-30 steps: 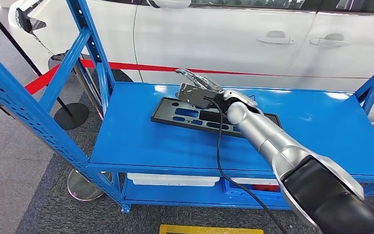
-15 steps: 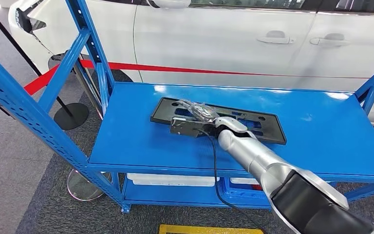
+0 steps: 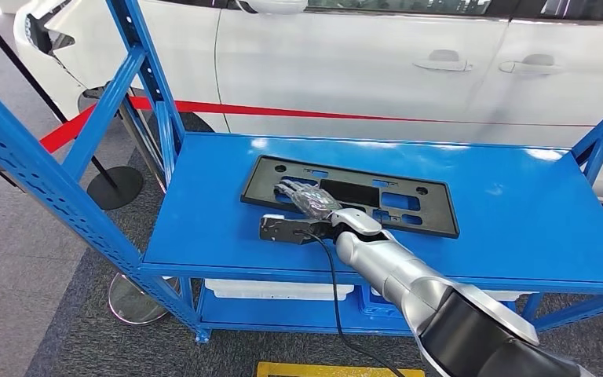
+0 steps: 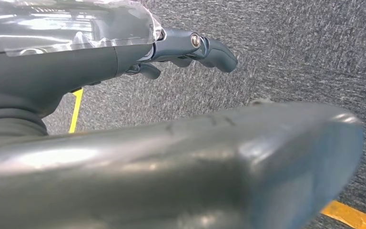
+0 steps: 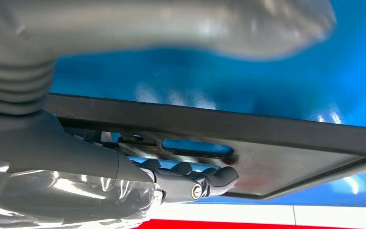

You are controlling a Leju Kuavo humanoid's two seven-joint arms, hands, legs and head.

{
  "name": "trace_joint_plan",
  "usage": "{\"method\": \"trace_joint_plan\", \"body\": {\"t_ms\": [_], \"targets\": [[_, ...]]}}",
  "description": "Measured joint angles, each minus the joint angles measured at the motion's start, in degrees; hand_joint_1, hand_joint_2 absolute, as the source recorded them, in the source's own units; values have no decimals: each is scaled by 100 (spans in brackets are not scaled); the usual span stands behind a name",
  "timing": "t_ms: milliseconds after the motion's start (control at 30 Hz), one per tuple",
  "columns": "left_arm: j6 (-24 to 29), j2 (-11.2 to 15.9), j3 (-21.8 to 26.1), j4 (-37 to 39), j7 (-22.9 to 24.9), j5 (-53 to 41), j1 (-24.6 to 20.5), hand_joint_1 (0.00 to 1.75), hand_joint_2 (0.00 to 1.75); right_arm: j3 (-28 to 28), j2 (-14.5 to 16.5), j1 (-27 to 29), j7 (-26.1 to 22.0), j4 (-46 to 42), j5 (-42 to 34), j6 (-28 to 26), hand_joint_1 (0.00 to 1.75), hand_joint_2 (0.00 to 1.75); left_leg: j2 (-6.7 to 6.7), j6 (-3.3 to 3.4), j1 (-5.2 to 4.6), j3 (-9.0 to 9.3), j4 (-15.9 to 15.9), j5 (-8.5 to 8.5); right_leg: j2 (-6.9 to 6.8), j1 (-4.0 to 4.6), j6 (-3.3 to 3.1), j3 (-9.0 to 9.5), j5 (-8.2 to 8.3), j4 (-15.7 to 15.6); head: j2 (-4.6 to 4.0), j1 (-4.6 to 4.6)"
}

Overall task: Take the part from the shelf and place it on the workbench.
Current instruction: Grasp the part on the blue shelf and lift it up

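step: we are reaching to grasp | right hand (image 3: pixel 308 206): fingers spread over the black plate (image 3: pixel 408 206), gripping nothing | plate: lying flat on the blue shelf (image 3: pixel 518 228) | next: closing on its near edge | left hand (image 4: pixel 190 47): hanging open, empty

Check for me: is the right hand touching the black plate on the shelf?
Touching. In the right wrist view the right hand's fingers lie against the black plate's face beside a slot.
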Motion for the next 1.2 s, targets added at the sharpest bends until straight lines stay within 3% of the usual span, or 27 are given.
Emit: {"method": "trace_joint_plan", "body": {"t_ms": [33, 300, 367, 467, 567, 900, 1200], "targets": [[8, 0, -24, 0, 25, 0, -2, 0, 0, 9, 38, 9, -7, 40, 51, -62, 0, 175, 0, 0, 0, 1, 0, 0, 0, 0, 0, 1, 0, 0, 0, 0], [23, 0, -88, 0, 58, 1, -4, 0, 0, 12, 54, 37, -44, 73, 203, -234, 0, 175, 0, 0, 0, 2, 1, 0, 0, 0, 0, 2, 0, 1, 0, 0], [45, -1, -91, 0, 64, 10, -4, 0, 0, 58, 62, 59, 102, 73, 665, -689, 0, 175, 0, 0, 0, 2, 1, 0, 0, 0, 0, 2, 0, 1, 0, 0], [109, -2, -93, 0, 90, 21, -10, 0, 0, 377, 93, 67, 691, 76, 2069, -1830, 0, 175, 1, -1, 0, 2, 1, -1, 1, 0, 0, 1, 0, 3, 0, 0], [140, -10, -96, 0, 94, 33, -31, 0, 0, 691, 134, 73, 988, 89, 2786, -2281, 0, 175, 0, -2, 0, 2, 1, -1, 0, 0, 0, 0, 0, 3, 1, 0], [139, -38, -115, 0, 104, 17, -40, 0, 0, 691, 161, 133, 802, 124, 2772, -2308, 0, 175, 0, -3, 0, 3, 1, -2, -1, -1, 0, 1, -1, 4, 0, 0], [139, -44, -180, 0, 91, 24, -41, 0, 0, 365, 142, 230, 817, -7, 3132, -2128, 0, 175, 0, -3, 0, 4, 2, -1, 0, -2, 0, 1, -1, 4, 0, 0]]}}
